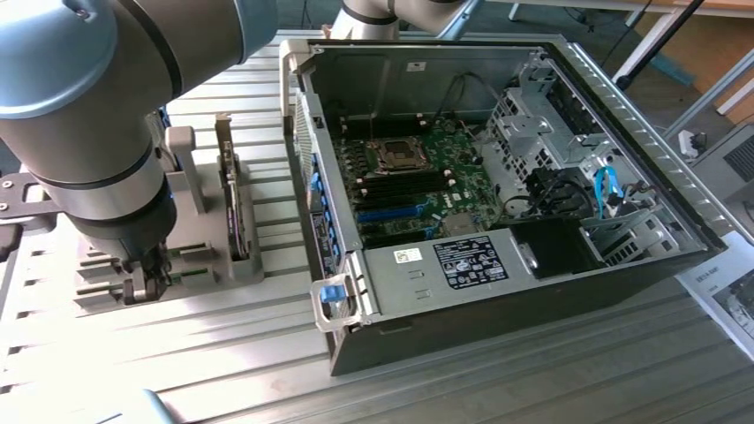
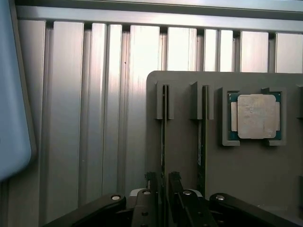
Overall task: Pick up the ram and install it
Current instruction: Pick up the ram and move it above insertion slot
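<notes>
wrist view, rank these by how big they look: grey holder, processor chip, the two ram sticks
1. grey holder: largest by far, and it runs out of frame.
2. processor chip.
3. ram stick farther from the chip and ram stick nearer the chip: both thin edge-on strips that look alike, so not ranked.

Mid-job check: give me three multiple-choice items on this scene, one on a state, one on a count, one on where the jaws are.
1. The computer case side is: A) open B) closed C) taped shut.
2. How many ram sticks stand in the grey holder? A) one B) two C) four.
3. The jaws are: A) inside the computer case B) astride one ram stick C) shut on a cable.
Key: 1 A, the motherboard shows inside. 2 B, two boards stand on edge in slots. 3 B, one jaw stands on each side of it, not closed.
</notes>
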You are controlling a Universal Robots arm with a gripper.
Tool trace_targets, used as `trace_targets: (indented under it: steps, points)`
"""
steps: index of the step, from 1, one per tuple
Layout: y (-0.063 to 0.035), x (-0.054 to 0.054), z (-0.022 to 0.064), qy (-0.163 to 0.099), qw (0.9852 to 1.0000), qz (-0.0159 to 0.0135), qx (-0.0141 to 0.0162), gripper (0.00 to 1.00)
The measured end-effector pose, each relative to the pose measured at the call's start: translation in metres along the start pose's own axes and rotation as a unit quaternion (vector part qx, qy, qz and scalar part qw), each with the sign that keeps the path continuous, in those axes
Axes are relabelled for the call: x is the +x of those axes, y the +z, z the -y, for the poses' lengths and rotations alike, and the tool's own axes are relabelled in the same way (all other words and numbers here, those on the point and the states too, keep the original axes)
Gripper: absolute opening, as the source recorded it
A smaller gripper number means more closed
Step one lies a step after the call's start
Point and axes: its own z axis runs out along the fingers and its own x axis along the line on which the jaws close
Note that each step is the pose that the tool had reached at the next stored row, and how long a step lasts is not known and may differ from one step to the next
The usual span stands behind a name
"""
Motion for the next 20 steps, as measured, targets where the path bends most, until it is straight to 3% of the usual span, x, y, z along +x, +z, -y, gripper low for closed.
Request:
trace_targets:
  steps: [20]
  points:
    - [0.0053,-0.0037,0.0007,0.000,1.0000,-0.0001,-0.0001,0.24]
